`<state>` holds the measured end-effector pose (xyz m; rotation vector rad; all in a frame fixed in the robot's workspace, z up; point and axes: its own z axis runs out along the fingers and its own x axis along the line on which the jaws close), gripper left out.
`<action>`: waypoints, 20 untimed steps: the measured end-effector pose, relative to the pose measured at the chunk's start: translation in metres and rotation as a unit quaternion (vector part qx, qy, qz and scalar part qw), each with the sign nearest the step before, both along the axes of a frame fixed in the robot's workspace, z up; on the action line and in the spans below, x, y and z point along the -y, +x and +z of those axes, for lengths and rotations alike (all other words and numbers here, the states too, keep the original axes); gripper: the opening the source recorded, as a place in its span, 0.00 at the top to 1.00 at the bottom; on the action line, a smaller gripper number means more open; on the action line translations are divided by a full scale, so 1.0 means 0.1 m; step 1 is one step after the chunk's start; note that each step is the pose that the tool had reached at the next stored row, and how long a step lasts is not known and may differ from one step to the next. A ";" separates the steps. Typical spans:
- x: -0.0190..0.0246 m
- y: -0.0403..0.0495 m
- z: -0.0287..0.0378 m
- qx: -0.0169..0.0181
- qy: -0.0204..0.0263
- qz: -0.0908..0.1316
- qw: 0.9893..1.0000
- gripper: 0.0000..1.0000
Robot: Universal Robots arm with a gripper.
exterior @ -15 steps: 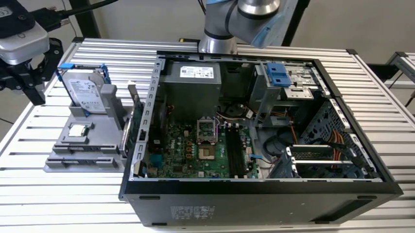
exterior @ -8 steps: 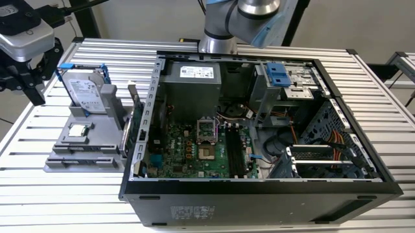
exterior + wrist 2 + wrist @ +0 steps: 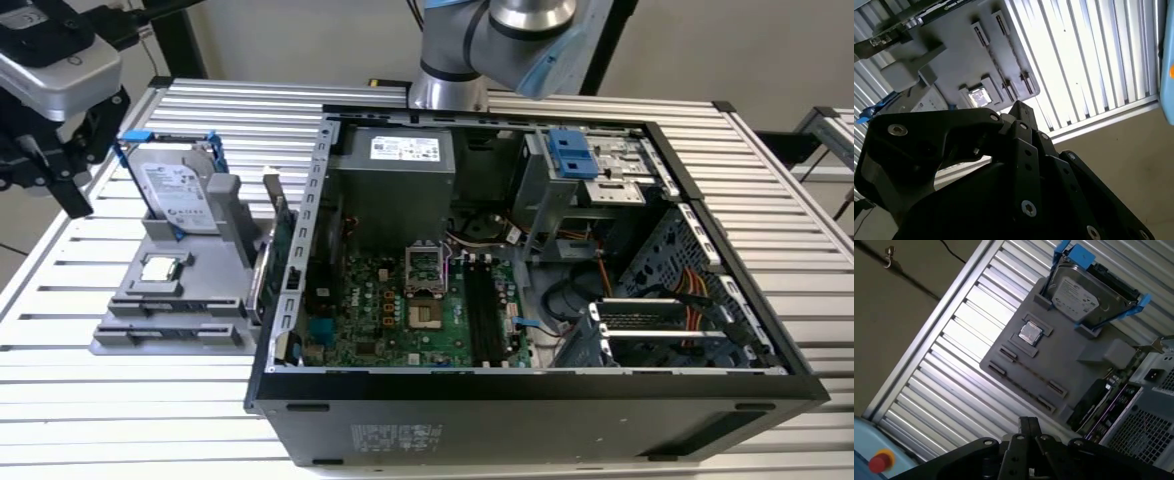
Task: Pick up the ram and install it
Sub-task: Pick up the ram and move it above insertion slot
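Okay, nearest in the exterior view: one open computer case point(image 3: 534, 400) lying on the slatted bench point(image 3: 134, 420), side panel off. Inside it is one green motherboard point(image 3: 400, 310) with long black slots point(image 3: 483, 310), plus one grey power supply point(image 3: 394, 185) at the far end.

On the exterior view's left, just beside the case wall, sits one grey holder point(image 3: 167, 330). It carries five parts:
- Two rams point(image 3: 263, 278), thin dark sticks standing on edge at the holder's near end.
- One expansion card with a metal bracket, standing on edge along the holder's side closest to the case. It is not in the motherboard. The first wrist view shows it as a dark strip point(image 3: 1093, 397) between holder and case.
- One small square silver processor chip point(image 3: 160, 268), lying flat in its recess.
- One silver hard drive point(image 3: 174, 190) in a blue frame, upright at the holder's far end.

Farther back on that same side is one end effector point(image 3: 60, 185) – black, hanging over the bench edge beside the hard drive. It is well apart from the rams and touches nothing. It is closed.

At the far end, behind the case, stands the arm's base point(image 3: 447, 85).
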<state>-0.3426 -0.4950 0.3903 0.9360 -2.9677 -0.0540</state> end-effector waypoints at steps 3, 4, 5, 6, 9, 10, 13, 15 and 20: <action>0.000 0.001 0.000 0.000 0.000 0.014 1.000 1.00; 0.000 0.001 0.000 0.000 0.000 0.019 1.000 1.00; 0.001 0.001 0.000 0.000 0.000 0.024 1.000 1.00; 0.001 0.001 0.000 0.000 0.000 0.029 1.000 1.00; 0.000 0.000 0.000 0.000 0.000 0.045 0.999 1.00; 0.000 0.000 0.000 0.000 0.000 0.052 0.999 1.00; 0.000 0.001 0.000 0.000 0.000 0.070 0.998 1.00; -0.001 0.000 0.000 0.000 0.000 0.082 0.997 1.00; -0.001 0.000 0.000 0.000 0.000 0.122 0.993 1.00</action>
